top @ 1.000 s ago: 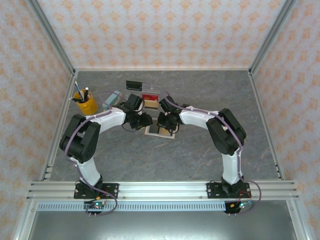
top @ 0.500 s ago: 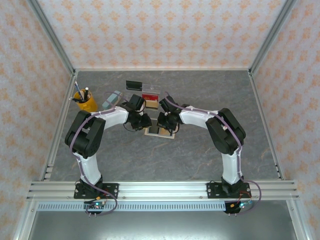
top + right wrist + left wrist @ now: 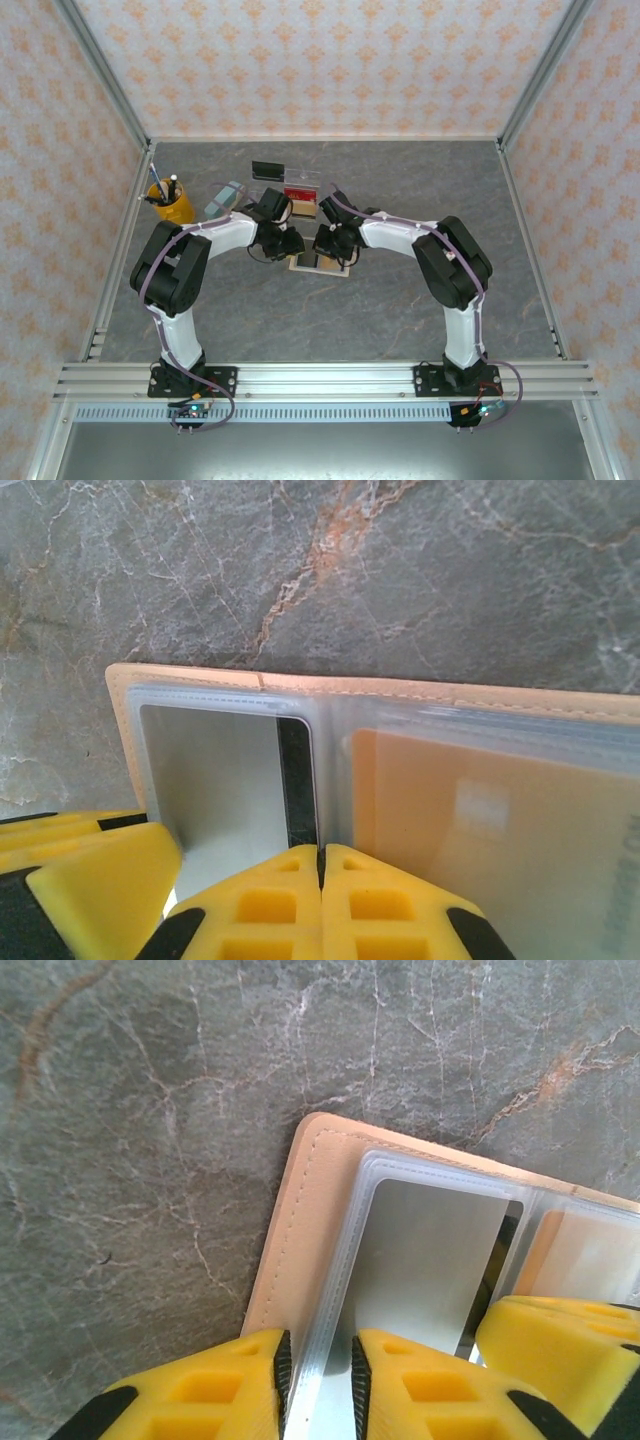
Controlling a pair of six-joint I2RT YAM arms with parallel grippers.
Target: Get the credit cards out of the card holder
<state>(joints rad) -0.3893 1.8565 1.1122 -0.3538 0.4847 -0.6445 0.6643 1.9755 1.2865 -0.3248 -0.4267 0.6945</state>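
The card holder [image 3: 320, 263] lies open at the table's middle, tan cover [image 3: 300, 1220] down, clear plastic sleeves up. One sleeve holds a grey credit card [image 3: 215, 780] with a black stripe. The sleeve beside it holds an orange card [image 3: 480, 820]. My left gripper [image 3: 318, 1345] is part open over the stacked sleeve edges at the holder's left side, beside the grey card [image 3: 430, 1250]. My right gripper [image 3: 321, 852] is shut, its tips on the seam between the two sleeves. From above, both grippers [image 3: 293, 244] [image 3: 322, 243] meet over the holder.
A yellow cup with pens [image 3: 172, 205] stands at the back left. A blue-grey block [image 3: 226, 193], a small black item [image 3: 267, 169] and a clear tray with a red card [image 3: 298, 194] sit behind the arms. Bare table lies in front and to the right.
The right jaws have closed fully. The left arm's elbow has swung inward and its jaws have narrowed over the sleeve edge. The card holder has not moved.
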